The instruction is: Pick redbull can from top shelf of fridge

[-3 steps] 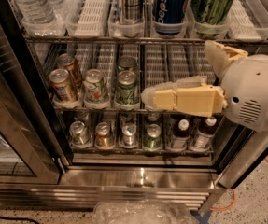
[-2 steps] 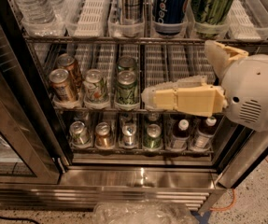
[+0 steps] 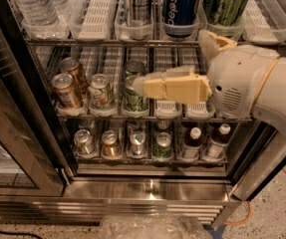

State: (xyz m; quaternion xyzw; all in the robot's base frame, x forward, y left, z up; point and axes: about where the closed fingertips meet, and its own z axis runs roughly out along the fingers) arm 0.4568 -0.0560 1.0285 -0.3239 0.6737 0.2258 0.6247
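Observation:
The redbull can (image 3: 139, 3) stands in a clear lane bin on the top shelf (image 3: 107, 42) of the fridge (image 3: 147, 188), left of a blue Pepsi can (image 3: 182, 5); its top is cut off by the frame. My cream gripper (image 3: 138, 86) points left, one rack lower, in front of a green can (image 3: 131, 97) on the middle shelf. It holds nothing that I can see. The gripper tip sits below the redbull can and apart from it.
A green can (image 3: 225, 3) stands right of the Pepsi, water bottles (image 3: 33, 6) at top left, with an empty white lane (image 3: 95, 11) between. The middle and lower racks hold several cans and bottles. The open glass door (image 3: 13, 133) stands at the left. Crumpled plastic (image 3: 152, 228) lies on the floor.
The gripper and the arm behind it have moved left, and now cover part of the green can on the middle shelf. The cans have not moved.

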